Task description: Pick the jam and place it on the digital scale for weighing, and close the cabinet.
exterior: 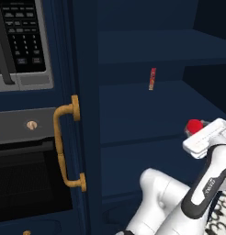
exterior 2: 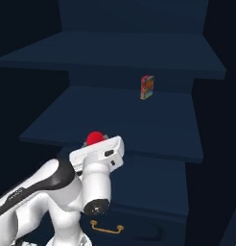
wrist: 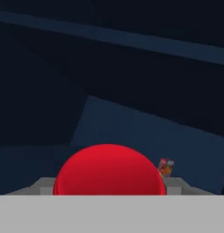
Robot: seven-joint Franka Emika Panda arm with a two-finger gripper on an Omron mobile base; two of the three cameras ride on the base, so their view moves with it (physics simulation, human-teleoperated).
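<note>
Jam [exterior: 194, 125], seen from the left base camera as a red lid, sits at about three o'clock, right at the front of the robot's white hand, over the edge of a dark blue shelf [exterior: 147, 110] inside the open cabinet [exterior: 87, 69]. A thin red-orange packet [exterior: 152, 78] stands upright farther back at one o'clock. A cabinet door [exterior: 80, 151] with a brass handle [exterior: 64, 142] stands at nine o'clock, and a black oven [exterior: 23, 137] lies beyond it. From the right base camera, the red lid [exterior 2: 94, 138] shows at seven o'clock just above the hand, near the shelf's front edge [exterior 2: 153, 153]; the packet [exterior 2: 147, 87] stands at one o'clock farther back on the same shelf. From the hand camera, the lid [wrist: 109, 170] bulges at six o'clock, with the packet [wrist: 165, 167] just right of it. Whether the gripper [wrist: 109, 192] fingers clamp the jar or stand apart cannot be told.
</note>
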